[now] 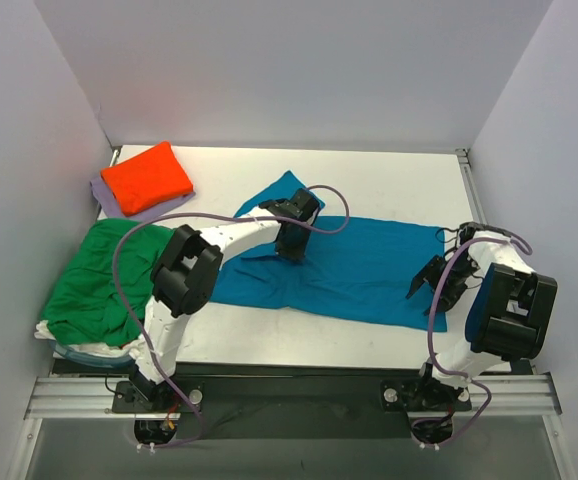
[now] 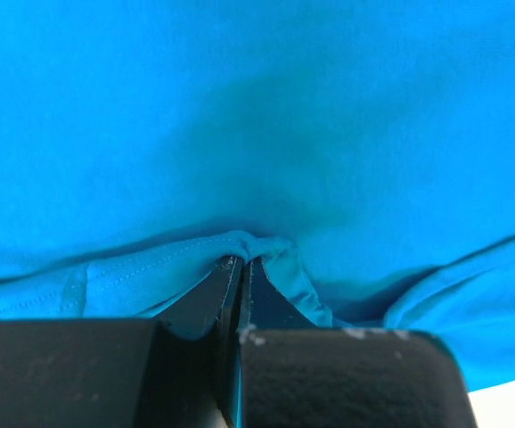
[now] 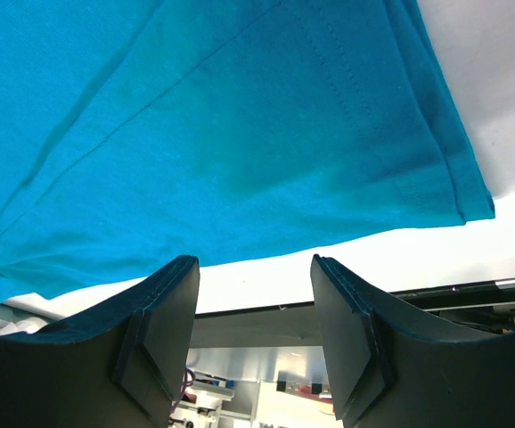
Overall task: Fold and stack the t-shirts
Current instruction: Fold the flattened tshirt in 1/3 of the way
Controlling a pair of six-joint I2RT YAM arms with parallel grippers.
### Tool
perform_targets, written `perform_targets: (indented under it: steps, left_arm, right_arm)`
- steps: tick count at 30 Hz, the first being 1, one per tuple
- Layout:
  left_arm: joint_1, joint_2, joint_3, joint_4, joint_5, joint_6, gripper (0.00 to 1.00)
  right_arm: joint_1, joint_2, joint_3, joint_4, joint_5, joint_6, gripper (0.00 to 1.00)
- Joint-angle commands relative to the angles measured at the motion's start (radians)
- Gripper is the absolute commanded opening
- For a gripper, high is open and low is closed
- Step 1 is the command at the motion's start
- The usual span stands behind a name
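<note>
The teal-blue t-shirt lies spread across the middle of the table. My left gripper is shut on a pinched fold of it near its left part. My right gripper is open and empty over the shirt's right hem, its jaws about halfway apart. The orange t-shirt lies folded on the lavender one at the back left. The green t-shirt is heaped at the left on a white one.
White walls close in the table on three sides. The metal rail runs along the near edge with both arm bases. Bare white table shows behind the blue shirt.
</note>
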Motion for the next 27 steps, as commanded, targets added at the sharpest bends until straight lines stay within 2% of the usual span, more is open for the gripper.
perform_targets:
  steps: [1, 16, 17, 19, 21, 24, 27]
  left_arm:
    - [0.005, 0.033, 0.081, -0.041, -0.003, 0.053, 0.0]
    - [-0.003, 0.133, 0.26, -0.145, -0.011, 0.132, 0.0]
    - [-0.004, 0.135, 0.268, -0.148, -0.014, 0.132, 0.04]
    - [-0.003, 0.133, 0.284, -0.153, -0.02, 0.132, 0.21]
    - [-0.003, 0.13, 0.293, -0.153, -0.015, 0.132, 0.34]
    - [-0.003, 0.118, 0.302, -0.154, -0.015, 0.123, 0.44]
    - [-0.003, 0.087, 0.3, -0.15, -0.021, 0.106, 0.5]
  right_arm:
    - [0.008, -0.002, 0.018, -0.052, -0.007, 0.01, 0.54]
    - [0.01, 0.022, 0.039, -0.047, -0.014, 0.018, 0.54]
    - [0.01, 0.024, 0.041, -0.045, -0.013, 0.021, 0.54]
    - [0.01, 0.025, 0.041, -0.045, -0.013, 0.021, 0.54]
    - [0.016, 0.018, 0.048, -0.05, -0.005, 0.021, 0.54]
    - [0.033, -0.008, 0.059, -0.051, 0.02, 0.013, 0.54]
    - [0.046, -0.028, 0.068, -0.05, 0.029, 0.004, 0.54]
